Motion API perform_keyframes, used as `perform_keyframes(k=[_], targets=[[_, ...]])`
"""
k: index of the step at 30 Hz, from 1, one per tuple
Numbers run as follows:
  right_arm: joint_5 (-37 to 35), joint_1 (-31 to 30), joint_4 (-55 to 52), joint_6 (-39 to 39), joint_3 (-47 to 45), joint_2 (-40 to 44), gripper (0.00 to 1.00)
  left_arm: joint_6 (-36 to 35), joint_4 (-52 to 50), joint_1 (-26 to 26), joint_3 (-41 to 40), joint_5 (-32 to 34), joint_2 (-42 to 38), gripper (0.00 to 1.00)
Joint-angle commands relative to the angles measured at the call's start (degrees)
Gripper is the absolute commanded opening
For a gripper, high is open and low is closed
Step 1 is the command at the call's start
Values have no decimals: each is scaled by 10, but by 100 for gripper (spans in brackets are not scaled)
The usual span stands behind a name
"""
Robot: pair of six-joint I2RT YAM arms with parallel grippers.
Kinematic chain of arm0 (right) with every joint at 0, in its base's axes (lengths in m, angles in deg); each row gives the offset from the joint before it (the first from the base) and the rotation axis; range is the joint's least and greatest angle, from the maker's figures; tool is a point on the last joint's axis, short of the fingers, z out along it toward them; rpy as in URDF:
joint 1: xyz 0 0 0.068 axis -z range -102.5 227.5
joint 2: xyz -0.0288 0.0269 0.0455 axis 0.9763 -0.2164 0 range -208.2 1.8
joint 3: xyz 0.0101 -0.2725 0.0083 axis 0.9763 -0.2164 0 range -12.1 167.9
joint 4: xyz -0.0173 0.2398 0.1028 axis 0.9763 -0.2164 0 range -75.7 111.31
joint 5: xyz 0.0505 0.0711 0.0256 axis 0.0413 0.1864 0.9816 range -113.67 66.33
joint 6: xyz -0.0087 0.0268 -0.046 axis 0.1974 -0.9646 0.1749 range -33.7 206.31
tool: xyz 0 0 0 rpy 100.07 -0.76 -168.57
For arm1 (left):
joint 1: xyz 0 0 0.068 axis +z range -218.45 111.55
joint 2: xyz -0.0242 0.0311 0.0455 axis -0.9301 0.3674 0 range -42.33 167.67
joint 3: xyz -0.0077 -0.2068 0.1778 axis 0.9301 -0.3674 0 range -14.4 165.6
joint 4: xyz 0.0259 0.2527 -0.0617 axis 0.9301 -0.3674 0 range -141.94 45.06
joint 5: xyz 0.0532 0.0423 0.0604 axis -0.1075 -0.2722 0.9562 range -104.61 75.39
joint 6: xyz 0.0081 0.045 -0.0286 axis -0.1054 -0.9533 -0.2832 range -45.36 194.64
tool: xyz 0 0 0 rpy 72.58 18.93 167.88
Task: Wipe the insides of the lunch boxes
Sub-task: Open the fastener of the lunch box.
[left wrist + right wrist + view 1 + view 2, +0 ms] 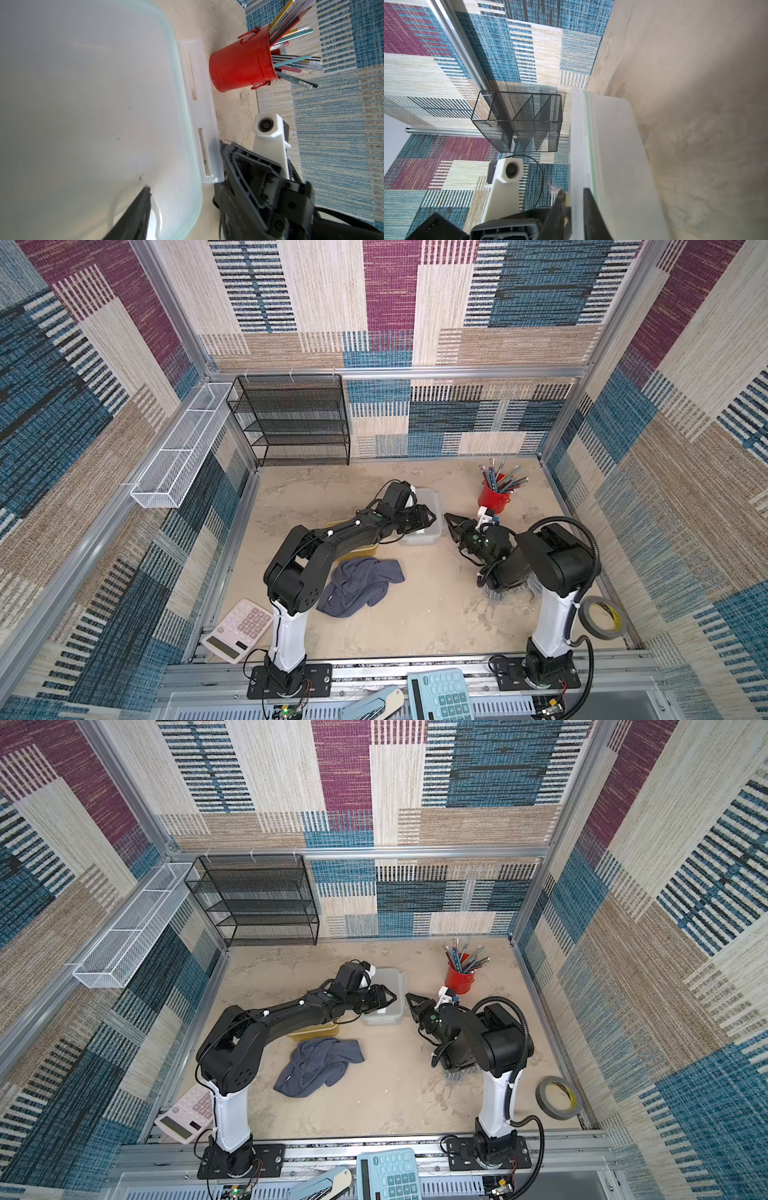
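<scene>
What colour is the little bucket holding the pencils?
The bucket is bright red, and it shows best in the left wrist view.

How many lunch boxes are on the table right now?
2. The clear frosted box sits mid-table, lid on; the amber box lies beside it, mostly hidden under the left arm, just behind the grey cloth.

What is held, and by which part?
Right gripper holds nothing; it is opening beside the clear lunch box's lid flap. Left gripper, over the lid: cannot tell.
</scene>
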Motion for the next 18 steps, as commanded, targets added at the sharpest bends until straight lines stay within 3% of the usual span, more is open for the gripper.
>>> perform_keyframes(k=[1, 2, 4, 7, 18], targets=[[37, 0, 51, 16, -1, 9, 30, -4, -110, -3, -2, -6, 2, 56], [38, 1, 53, 16, -4, 9, 33, -7, -112, -3, 3, -7, -3, 56], [37, 2, 47, 16, -6, 12, 54, -14, -121, -3, 17, -11, -12, 57], [26, 4, 31, 23, -11, 22, 66, -20, -130, -1, 36, -17, -26, 58], [-16, 9, -157, 132, -9, 121, 85, -70, -176, 28, 40, 11, -112, 63]])
